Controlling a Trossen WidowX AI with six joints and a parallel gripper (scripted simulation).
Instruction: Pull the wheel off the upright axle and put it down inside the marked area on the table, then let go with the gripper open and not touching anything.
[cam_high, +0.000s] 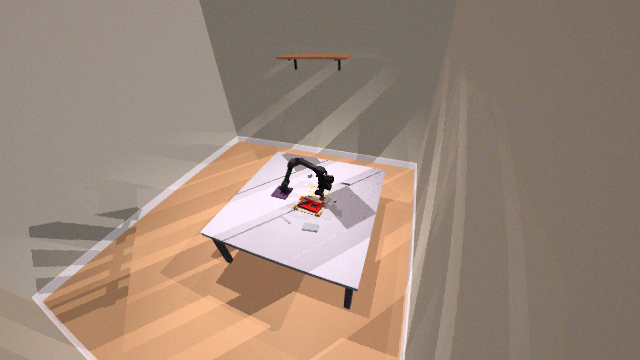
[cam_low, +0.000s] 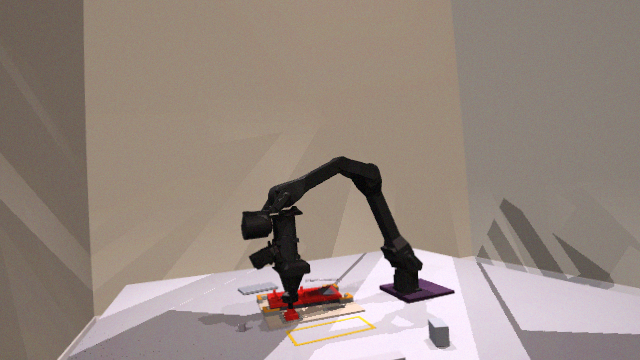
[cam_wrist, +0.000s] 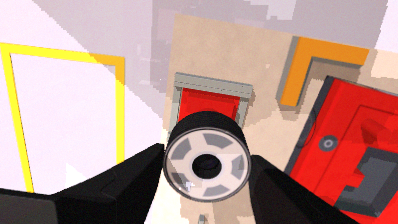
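Black pincer (cam_wrist: 206, 165) pinching grey-spoked wheel (cam_wrist: 206, 162) above red block (cam_wrist: 209, 103); no readable writing.

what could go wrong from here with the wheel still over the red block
The gripper is shut on the wheel, which sits above the red block, not the yellow marked area. Releasing now would likely drop it outside. The fingers pinch only the rim, so a sideways move could let it slip.
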